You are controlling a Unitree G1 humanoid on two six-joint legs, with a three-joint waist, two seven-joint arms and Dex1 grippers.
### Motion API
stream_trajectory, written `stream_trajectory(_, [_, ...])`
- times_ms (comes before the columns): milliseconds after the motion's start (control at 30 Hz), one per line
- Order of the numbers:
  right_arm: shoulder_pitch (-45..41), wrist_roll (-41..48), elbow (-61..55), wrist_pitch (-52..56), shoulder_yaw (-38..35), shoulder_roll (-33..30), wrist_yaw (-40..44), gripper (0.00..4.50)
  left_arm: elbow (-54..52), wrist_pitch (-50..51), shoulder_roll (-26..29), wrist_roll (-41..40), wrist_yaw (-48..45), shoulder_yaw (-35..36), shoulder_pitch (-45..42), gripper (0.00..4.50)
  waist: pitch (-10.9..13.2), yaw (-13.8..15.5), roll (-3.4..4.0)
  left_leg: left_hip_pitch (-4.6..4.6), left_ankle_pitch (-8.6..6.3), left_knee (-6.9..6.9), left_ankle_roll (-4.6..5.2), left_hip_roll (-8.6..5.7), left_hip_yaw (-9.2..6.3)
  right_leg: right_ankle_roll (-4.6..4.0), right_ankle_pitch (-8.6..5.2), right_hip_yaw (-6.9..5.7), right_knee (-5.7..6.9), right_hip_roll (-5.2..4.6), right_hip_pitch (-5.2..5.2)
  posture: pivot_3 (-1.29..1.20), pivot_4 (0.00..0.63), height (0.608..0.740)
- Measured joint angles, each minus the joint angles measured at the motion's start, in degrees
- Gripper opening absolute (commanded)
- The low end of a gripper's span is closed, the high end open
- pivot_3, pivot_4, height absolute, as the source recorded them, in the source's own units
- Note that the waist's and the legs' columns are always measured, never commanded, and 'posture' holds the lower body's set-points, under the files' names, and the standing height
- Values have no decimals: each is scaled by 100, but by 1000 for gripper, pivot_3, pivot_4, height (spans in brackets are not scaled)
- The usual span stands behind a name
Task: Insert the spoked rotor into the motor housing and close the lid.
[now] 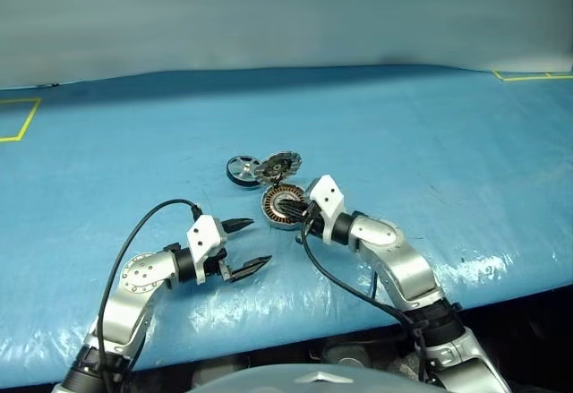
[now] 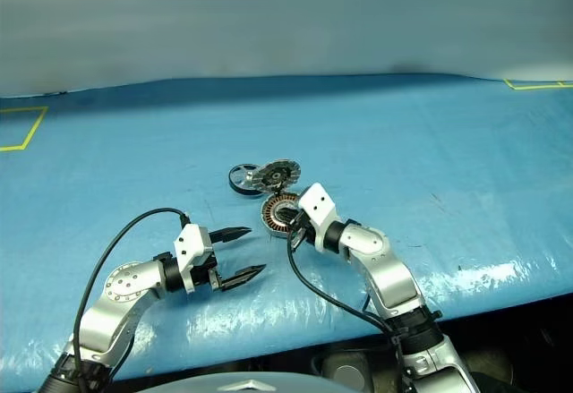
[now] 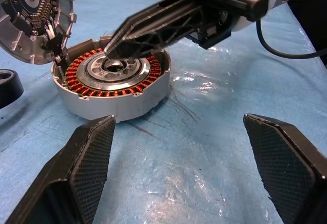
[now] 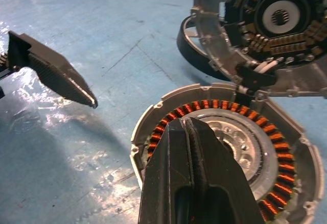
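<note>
The motor housing (image 3: 110, 89) is seen lying open on the blue table (image 1: 430, 124), nearer the front edge than the far one, its copper windings exposed. The lid (image 4: 265, 25) is propped upright against its far rim, with the spoked rotor (image 1: 240, 170) flat just behind. The right gripper (image 4: 191, 132), fingers pressed together and empty, is poised over the hub. The left gripper (image 1: 248, 245), fingers spread wide and empty, is held nearby.

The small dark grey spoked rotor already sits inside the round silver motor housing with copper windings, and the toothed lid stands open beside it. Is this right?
Not quite. The dark grey spoked rotor still lies on the blue table, behind the round silver motor housing with copper windings, as the left eye view shows. The housing holds only its windings and silver hub. The toothed lid does stand open beside it.
</note>
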Motion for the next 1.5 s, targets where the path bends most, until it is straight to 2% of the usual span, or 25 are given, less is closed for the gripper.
stream_trajectory(267, [-59, -225, 175, -12, 27, 106, -298, 13, 0, 5, -1, -1, -1, 0, 1, 4280, 0, 0, 0, 0, 1, 0, -1, 0, 1, -1, 0, 0, 0, 0, 0, 0, 150, 740])
stream_trajectory(600, [-100, -3, 347, 249, -443, 401, -619, 13, 0, 5, 0, 3, 5, 0, 0, 4280, 0, -1, 0, 0, 1, 0, -1, 0, 2, 1, 1, 1, 0, 0, 0, 0, 150, 740])
stream_trajectory(900, [-298, -889, 360, 133, 133, 203, -1045, 13, 0, 3, 0, 4, -3, 0, -36, 4280, -10, -4, -5, 8, 2, 0, -4, 1, 1, -8, -5, 2, 2, 1, 6, 0, 150, 740])
stream_trajectory(1067, [-259, -982, 344, 141, 183, 201, -1069, 13, 0, 4, 0, 2, -3, 0, -53, 4280, -25, 0, -18, 13, 2, 2, -3, 1, 0, -7, -5, 1, 2, 1, 12, 0, 150, 740])
stream_trajectory(1333, [178, -150, 191, -50, -344, 451, -707, 13, 3, 14, -86, -97, 121, 79, -121, 4280, -18, 1, -15, 2, 1, 1, -2, 1, -1, -7, -4, 3, 1, 0, 2, 0, 150, 740])
stream_trajectory(1500, [356, 152, -642, 164, -465, -61, -347, 13, 26, 425, -100, -299, 475, 555, -451, 4280, -13, 6, -9, 0, -1, 1, 1, -1, -3, 4, 2, 0, 1, -2, 1, 0, 150, 740])
